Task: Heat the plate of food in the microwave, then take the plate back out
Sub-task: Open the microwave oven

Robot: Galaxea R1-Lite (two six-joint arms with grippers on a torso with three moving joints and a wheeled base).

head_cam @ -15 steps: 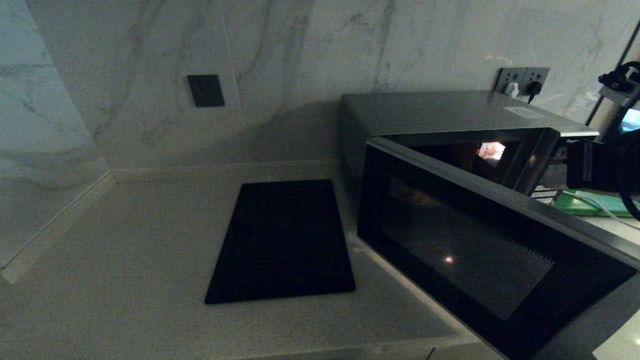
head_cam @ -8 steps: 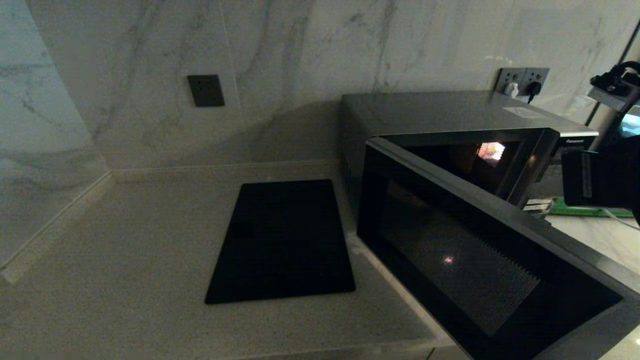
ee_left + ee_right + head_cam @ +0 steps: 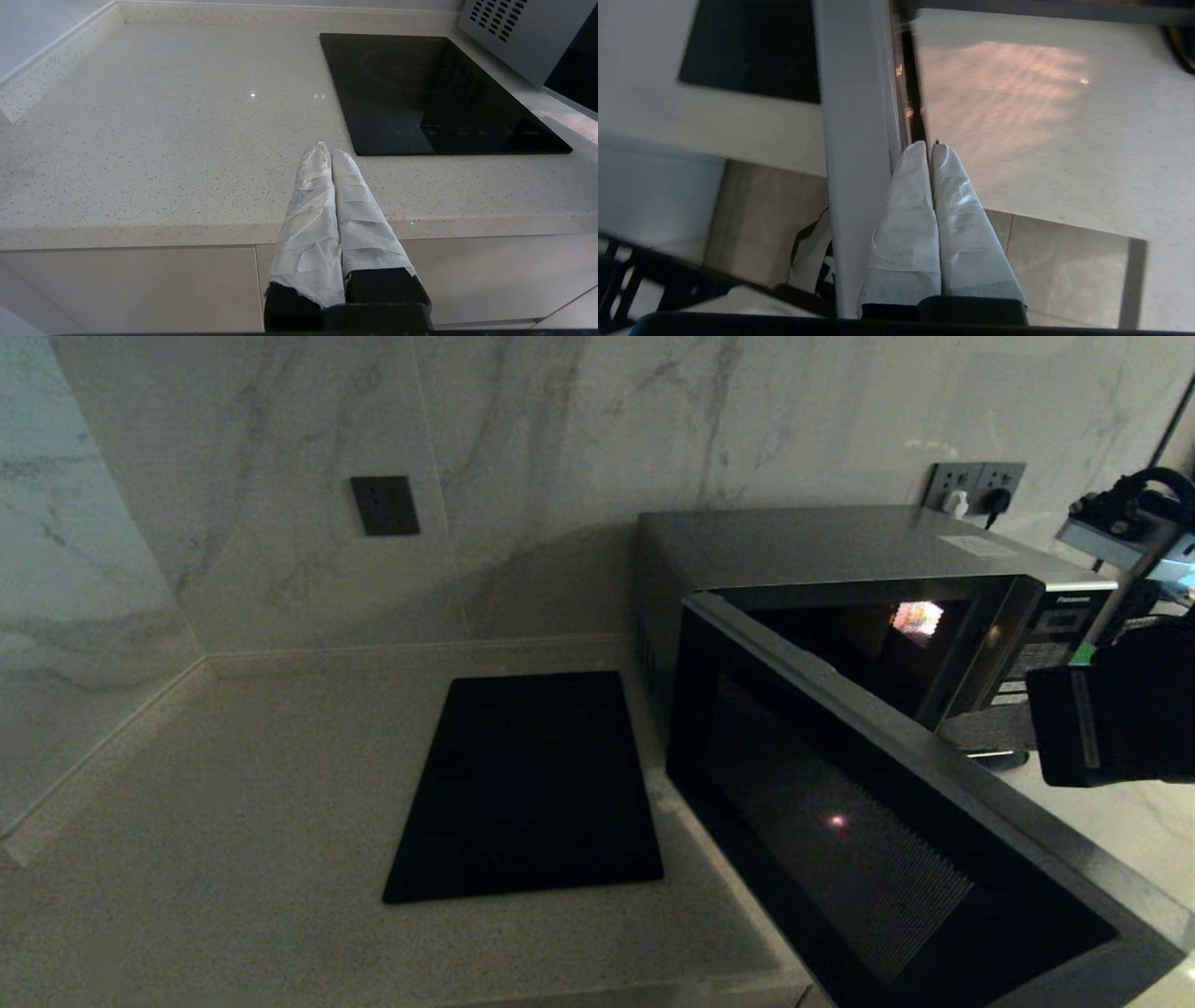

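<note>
Swinging wide from its hinge side, the door (image 3: 896, 840) of the microwave (image 3: 840, 546) stands open toward the front of the counter (image 3: 233, 784), its dark glass angled away from the lit cavity (image 3: 878, 635) behind it. Pressed together with nothing between them, the white-wrapped fingers (image 3: 920, 186) of the right gripper (image 3: 928, 144) lie right against the door's pale edge strip (image 3: 854, 140); seen from the head camera, that arm shows as greyish fingers and a dark wrist block (image 3: 1102, 728) just off the microwave's button panel (image 3: 1046, 644). Beside the microwave, on the side away from the panel, a flat black rectangular panel (image 3: 532, 784) is set into the counter. The left gripper (image 3: 331, 151) hangs by the counter's front edge, near that black panel and well clear of the microwave, its wrapped fingers (image 3: 313, 200) also closed on nothing. No plate can be made out anywhere, neither in the dim cavity nor on the counter. A wall outlet (image 3: 976, 485) with plugs sits on the marble wall (image 3: 560, 448) behind the microwave.
</note>
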